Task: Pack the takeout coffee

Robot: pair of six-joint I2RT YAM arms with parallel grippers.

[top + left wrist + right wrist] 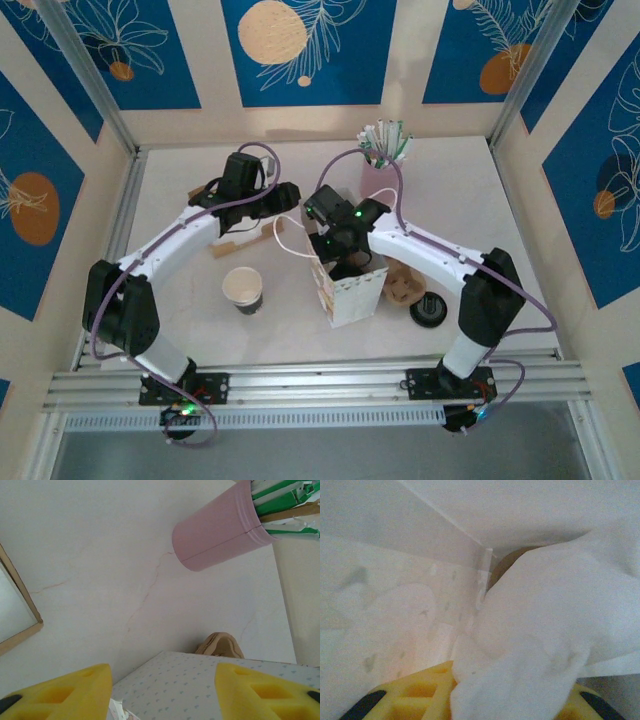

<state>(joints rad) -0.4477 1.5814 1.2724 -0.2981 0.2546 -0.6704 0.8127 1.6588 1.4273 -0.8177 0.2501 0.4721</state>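
The takeout coffee is hidden. A white dotted paper bag (356,296) stands upright at the table's middle. My right gripper (344,252) reaches down into its mouth. In the right wrist view a crumpled white napkin (545,630) lies between the yellow fingers (420,692) and covers the gap, so the grip is unclear. Behind the napkin a brown curved edge (506,564) shows against the bag's inner wall (395,580). My left gripper (280,197) hovers behind and left of the bag. It (162,692) is open and empty above the bag's side (200,680).
A lidless cup with a white inside (243,290) stands left of the bag. A loose black lid (428,310) and a brown cardboard piece (403,288) lie to its right. A pink cup of straws (380,160) stands at the back. A brown-edged frame with a white middle lies near the left arm.
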